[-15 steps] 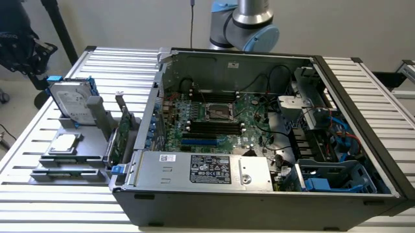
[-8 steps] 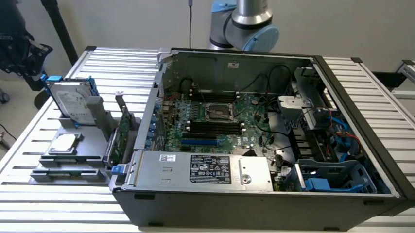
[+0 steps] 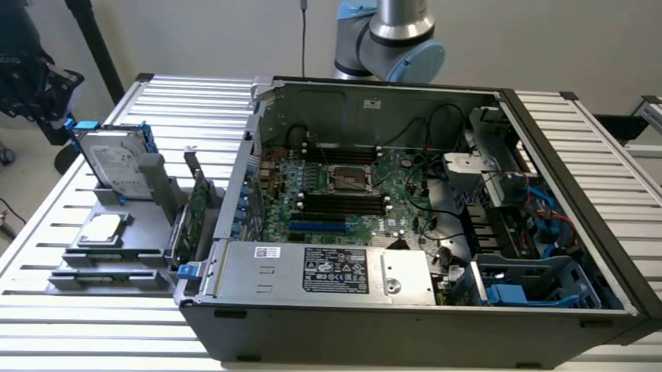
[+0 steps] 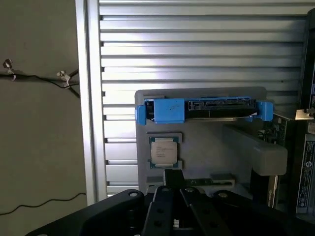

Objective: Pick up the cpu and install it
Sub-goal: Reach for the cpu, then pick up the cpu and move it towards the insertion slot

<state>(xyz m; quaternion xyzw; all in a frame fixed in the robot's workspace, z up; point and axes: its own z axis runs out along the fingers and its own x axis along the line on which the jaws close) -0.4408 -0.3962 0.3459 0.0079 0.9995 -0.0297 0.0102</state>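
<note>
The cpu is seen lying flat, metal top up, in a recess of the grey holder on the table, at the exterior view's left of the open case. It is not held. The jaws are pressed together with nothing between them, pointed toward the holder and apart from the cpu. The drive stands just beside the chip and the card is near, so either could be struck on approach. With a skewed grip the chip could tilt or slip, and the socket could be damaged by misaligned seating.
</note>
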